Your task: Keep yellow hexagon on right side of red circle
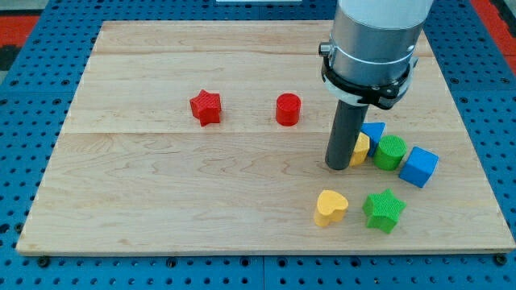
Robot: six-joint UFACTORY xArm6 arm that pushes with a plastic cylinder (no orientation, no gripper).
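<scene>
The red circle block [288, 109] stands near the middle of the wooden board [161, 201]. The yellow hexagon [360, 150] lies to the view's right of it and lower, mostly hidden behind my rod. My tip [338, 167] rests on the board at the hexagon's left side, touching it or nearly so. The hexagon sits in a cluster with a blue block [373, 131] behind it and a green cylinder [390, 152] on its right.
A red star [205, 106] lies left of the red circle. A blue cube [419, 166] sits right of the green cylinder. A yellow heart [330, 207] and a green star [384, 209] lie near the board's bottom edge.
</scene>
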